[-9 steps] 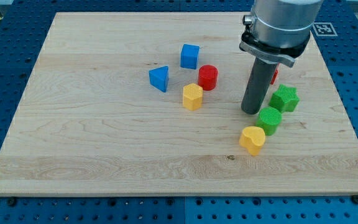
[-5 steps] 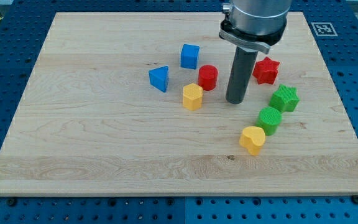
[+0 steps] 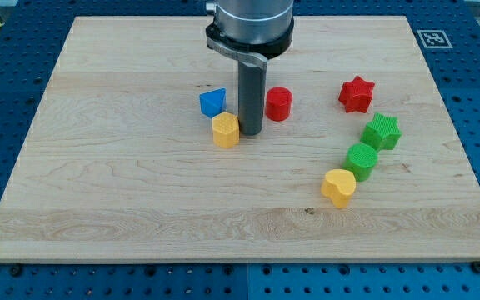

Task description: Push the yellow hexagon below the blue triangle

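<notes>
Yellow hexagon (image 3: 226,130) touching my tip (image 3: 251,133), below-right of blue triangle (image 3: 212,102).

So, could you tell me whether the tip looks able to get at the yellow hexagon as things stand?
Probably yes: my tip sits right against the yellow hexagon on the view's right, nothing between them, with the blue triangle just above.

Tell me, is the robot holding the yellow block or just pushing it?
Nothing is held. I have no gripper, only a rod. My tip sits against the yellow hexagon on its right side in the view, below and right of the blue triangle.
</notes>
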